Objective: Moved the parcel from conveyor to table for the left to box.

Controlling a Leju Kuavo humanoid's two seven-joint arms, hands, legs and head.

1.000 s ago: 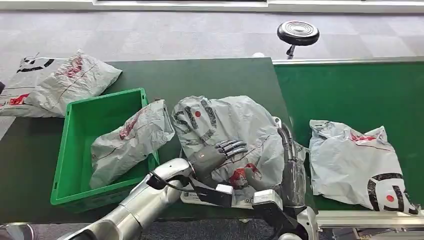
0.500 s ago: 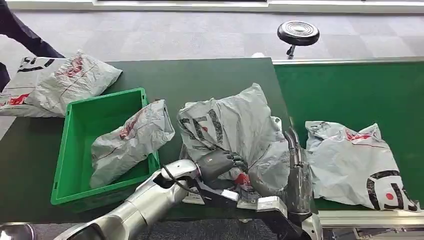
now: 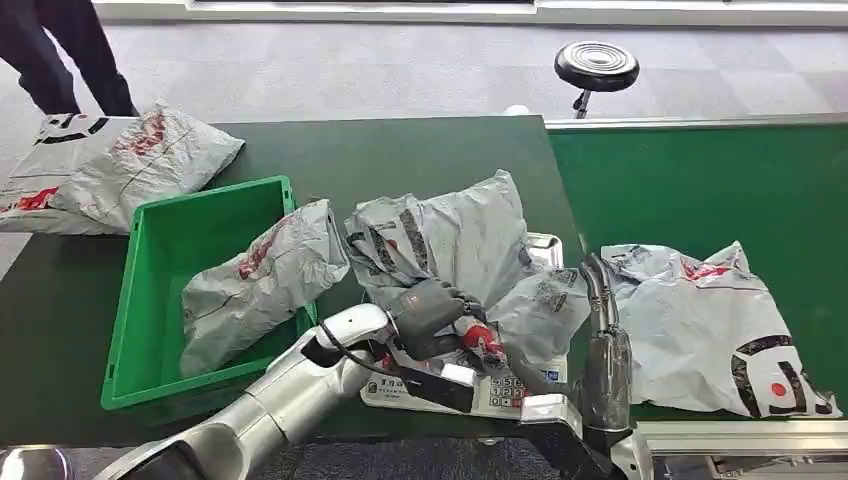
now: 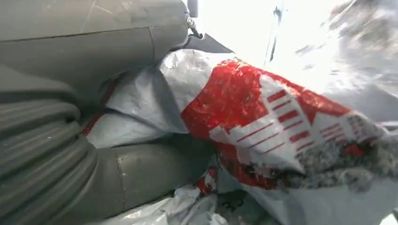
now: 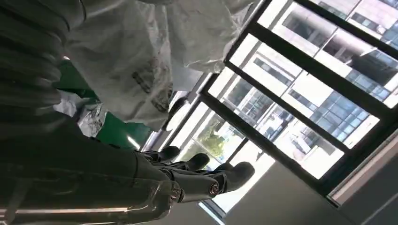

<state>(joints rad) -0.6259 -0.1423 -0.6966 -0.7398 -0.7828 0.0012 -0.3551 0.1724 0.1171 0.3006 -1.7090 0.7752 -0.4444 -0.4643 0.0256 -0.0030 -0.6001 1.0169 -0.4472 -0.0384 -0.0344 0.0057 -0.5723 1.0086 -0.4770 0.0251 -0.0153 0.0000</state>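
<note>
A crumpled grey parcel (image 3: pixel 455 240) with black and red print sits bunched up at the table's near middle, over a white scale (image 3: pixel 500 388). My left hand (image 3: pixel 436 310) grips its near edge, fingers curled into the plastic. In the left wrist view the red-printed fold (image 4: pixel 263 117) is pressed between the thumb (image 4: pixel 141 173) and the fingers. My right hand (image 3: pixel 600 300) stands upright just right of the parcel, fingers straight and together, holding nothing; its dark fingers (image 5: pixel 206 176) point up toward windows. The green bin (image 3: pixel 150 300) to the left holds another grey parcel (image 3: pixel 260 280).
A further grey parcel (image 3: pixel 705 320) lies on the green conveyor (image 3: pixel 700 180) at the right. Two parcels (image 3: pixel 110 165) lie at the table's far left corner. A black stool (image 3: pixel 596 66) stands behind the table, and a person's legs (image 3: pixel 60 50) show at the far left.
My left hand has closed on the parcel and bunched it up toward the left. The right hand stayed about where it was, beside the parcel. A person stepped in at the far left.
</note>
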